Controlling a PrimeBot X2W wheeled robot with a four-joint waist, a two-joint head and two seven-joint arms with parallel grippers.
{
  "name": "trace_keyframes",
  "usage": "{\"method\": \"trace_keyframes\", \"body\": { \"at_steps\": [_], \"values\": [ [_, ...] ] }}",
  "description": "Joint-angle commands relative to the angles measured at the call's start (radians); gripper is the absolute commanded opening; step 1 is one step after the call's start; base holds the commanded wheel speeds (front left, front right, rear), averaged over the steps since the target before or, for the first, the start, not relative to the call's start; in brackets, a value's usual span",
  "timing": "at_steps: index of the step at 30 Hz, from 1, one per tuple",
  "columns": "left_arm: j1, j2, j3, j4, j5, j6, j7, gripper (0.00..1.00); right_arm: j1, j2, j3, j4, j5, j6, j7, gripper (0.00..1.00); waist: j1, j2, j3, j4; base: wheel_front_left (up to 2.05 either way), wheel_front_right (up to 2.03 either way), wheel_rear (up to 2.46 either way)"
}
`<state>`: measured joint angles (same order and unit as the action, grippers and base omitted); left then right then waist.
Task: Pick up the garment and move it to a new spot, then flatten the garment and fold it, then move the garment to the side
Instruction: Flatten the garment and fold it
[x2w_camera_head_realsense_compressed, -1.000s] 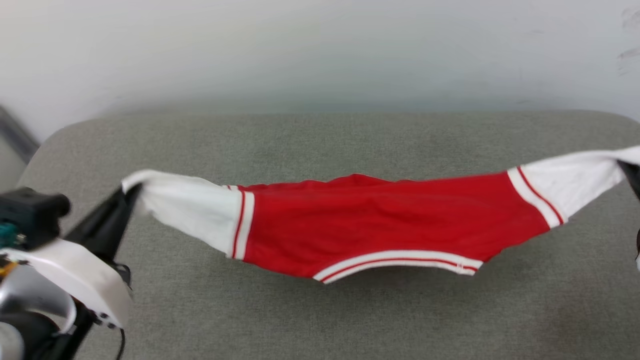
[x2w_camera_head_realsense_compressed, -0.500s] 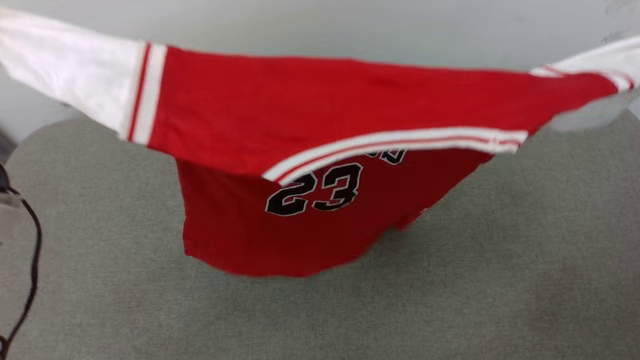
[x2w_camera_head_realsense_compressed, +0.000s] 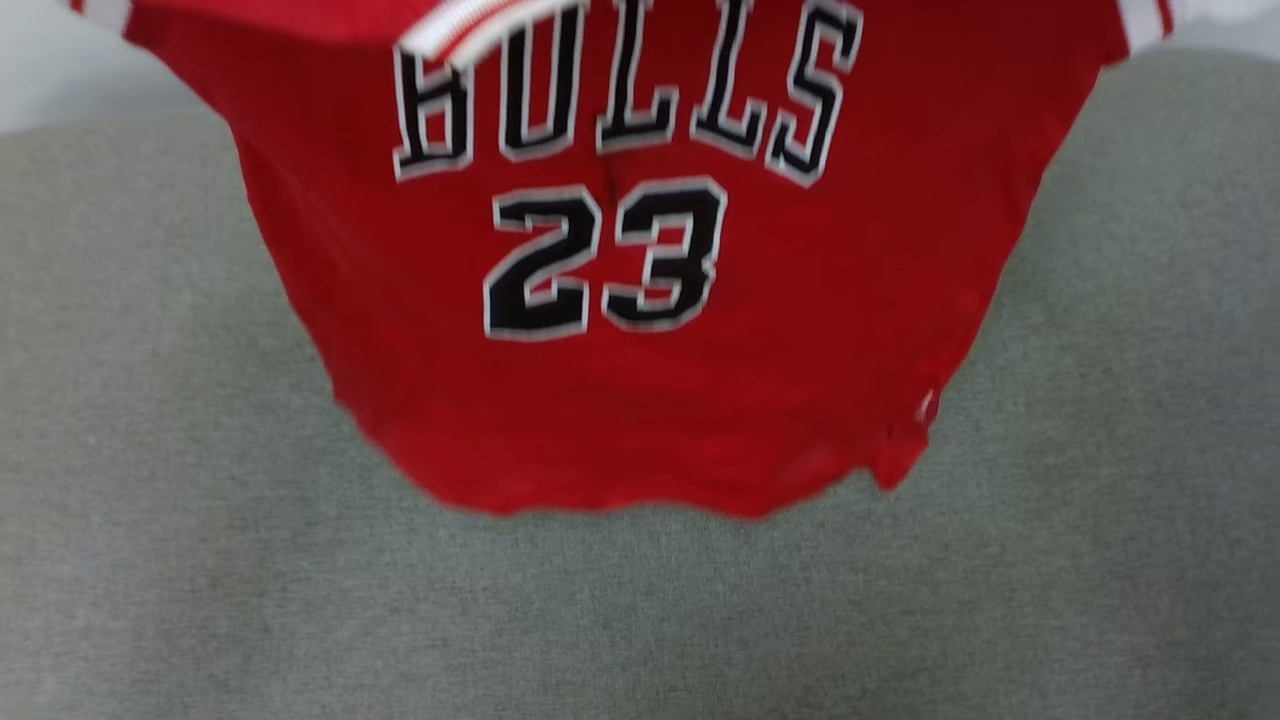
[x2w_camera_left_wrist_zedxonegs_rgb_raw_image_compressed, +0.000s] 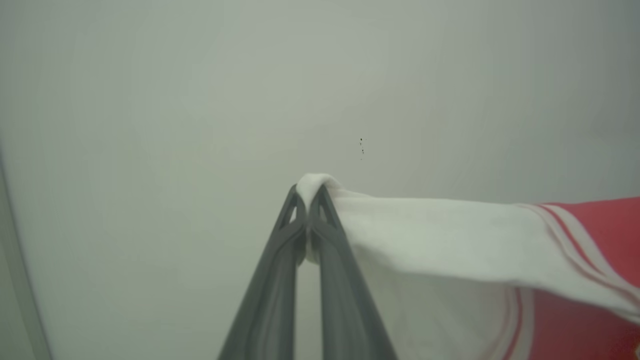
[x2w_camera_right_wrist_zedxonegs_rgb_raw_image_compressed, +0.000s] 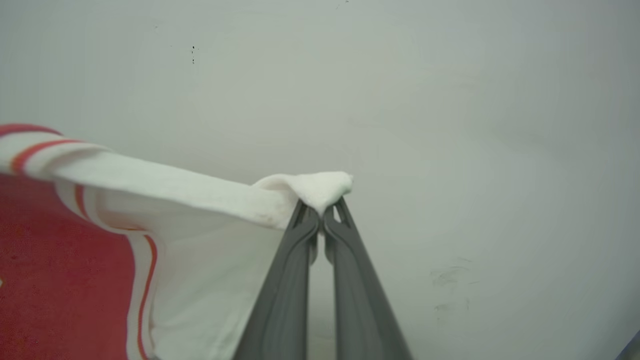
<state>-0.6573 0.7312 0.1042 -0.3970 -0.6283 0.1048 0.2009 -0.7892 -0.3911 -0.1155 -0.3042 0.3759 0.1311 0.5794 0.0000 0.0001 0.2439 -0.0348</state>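
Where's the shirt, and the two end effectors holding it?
garment (x2w_camera_head_realsense_compressed: 640, 400): head view, red body below number.
left end effector (x2w_camera_left_wrist_zedxonegs_rgb_raw_image_compressed: 308, 196): left wrist view, between fingertips.
right end effector (x2w_camera_right_wrist_zedxonegs_rgb_raw_image_compressed: 322, 207): right wrist view, between fingertips.

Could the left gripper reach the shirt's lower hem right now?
Probably not: the left gripper is shut on a white sleeve of the garment; it would have to let go first.

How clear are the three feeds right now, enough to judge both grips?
Head view: the garment is motion-blurred, hem edge smeared, yet the lettering reads. Left wrist view: sharp, the left gripper shut on its white sleeve. Right wrist view: equally sharp, the right gripper pinching the other sleeve. Flat light, no glare anywhere.
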Motion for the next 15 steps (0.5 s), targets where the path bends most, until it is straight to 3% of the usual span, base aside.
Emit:
{"method": "trace_keyframes", "body": {
  "at_steps": [1,9,15],
  "values": [
    [-0.035,0.010,-0.005,0.021,0.009,-0.006,-0.007,0.00,-0.041,0.002,0.005,0.016,-0.011,-0.001,-0.009,0.00,0.0000,-0.0001,0.078,-0.010,0.00,0.00,0.00],
    [-0.411,0.002,-0.095,0.262,0.048,-0.067,-0.089,0.00,-0.367,-0.004,0.060,0.199,-0.099,-0.001,-0.105,0.00,0.0000,-0.0001,0.269,0.002,0.00,0.00,0.00],
    [-0.736,-0.037,-0.165,0.474,0.093,-0.104,-0.165,0.00,-0.627,-0.007,0.077,0.364,-0.180,-0.001,-0.182,0.00,0.0000,-0.0001,0.408,0.033,0.00,0.00,0.00]
  ]
}}
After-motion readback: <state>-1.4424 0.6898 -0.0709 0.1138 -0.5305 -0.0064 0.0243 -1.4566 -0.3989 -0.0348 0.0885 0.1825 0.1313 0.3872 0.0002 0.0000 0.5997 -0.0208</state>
